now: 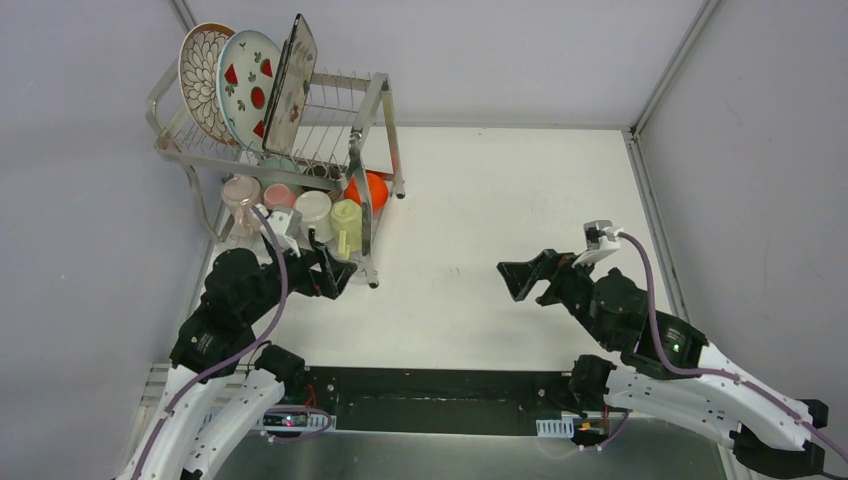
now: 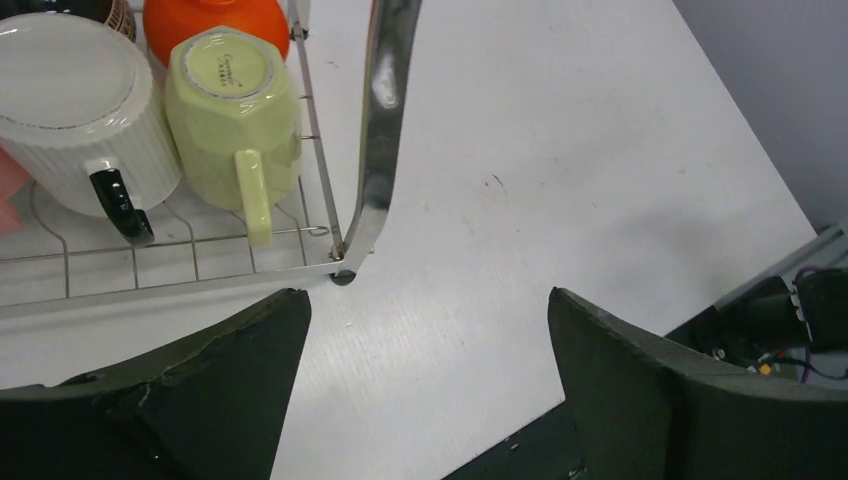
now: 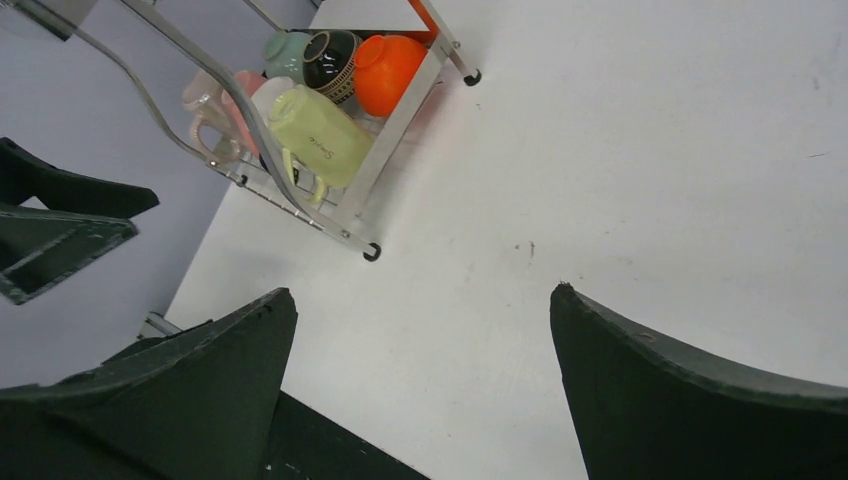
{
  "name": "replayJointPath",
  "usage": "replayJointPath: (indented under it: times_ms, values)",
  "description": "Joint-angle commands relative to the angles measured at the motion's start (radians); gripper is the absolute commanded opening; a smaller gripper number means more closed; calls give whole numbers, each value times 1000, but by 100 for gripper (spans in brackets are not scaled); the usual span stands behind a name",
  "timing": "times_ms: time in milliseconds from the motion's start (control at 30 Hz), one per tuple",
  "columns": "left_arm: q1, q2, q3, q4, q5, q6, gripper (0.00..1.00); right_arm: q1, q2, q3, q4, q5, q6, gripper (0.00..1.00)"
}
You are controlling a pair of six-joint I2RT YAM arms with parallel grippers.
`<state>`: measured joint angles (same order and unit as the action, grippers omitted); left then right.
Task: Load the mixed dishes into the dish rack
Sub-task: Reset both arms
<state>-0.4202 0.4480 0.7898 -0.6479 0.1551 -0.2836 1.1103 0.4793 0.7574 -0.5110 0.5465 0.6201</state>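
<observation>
Nearest the L wrist cam, the two dark fingers of the left gripper (image 2: 422, 300) were seen spread wide w/ only bare table (image 2: 560, 150) between them and nothing pinched. They were held just short of the near corner post of the dish rack (image 2: 383, 120), which was set at the table's far-left corner. Most clearly in this view were the upturned bases of the yellow mug (image 2: 230, 100) and white mug (image 2: 75, 100) made out. These sat side by side on the lower tier, handles toward the cam, w/ the orange bowl (image 2: 215, 20) behind. The right gripper (image 3: 420, 290) was likewise seen spread and empty, well apart from the rack. Its cam best caught the mint bowl (image 3: 285, 48) and brown bowl (image 3: 335, 62) at the back of the lower tier. Only the top cam showed the upper tier, where the petal-pattern plate (image 1: 200, 80), red-fruit plate (image 1: 248, 85) and flowered square plate (image 1: 292, 85) were stood on edge in a row. From above, the mint and brown bowls were mostly hidden under the wires. The pink mug (image 1: 280, 195) and a pale mug (image 1: 240, 200) were cut off or hard to make out in the wrist views.
</observation>
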Motion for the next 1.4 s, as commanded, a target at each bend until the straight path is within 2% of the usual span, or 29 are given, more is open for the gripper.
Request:
replayJointPath:
  times_ms: [0,200,433,767,1367]
  values:
    - [-8,-32,72,-3,122,-22,99,0,-29,100,-161,8,-120,100]
    - [-8,-72,119,-3,183,-29,99,0,-44,174,-238,-97,-155,100]
    - [-8,-134,94,7,163,-62,99,0,-64,204,-219,-181,-153,100]
    - [-9,-183,98,24,98,-84,99,1,-62,237,-192,-195,-159,100]
    - [-8,-117,131,24,94,-75,99,0,-77,234,-169,-194,-139,100]
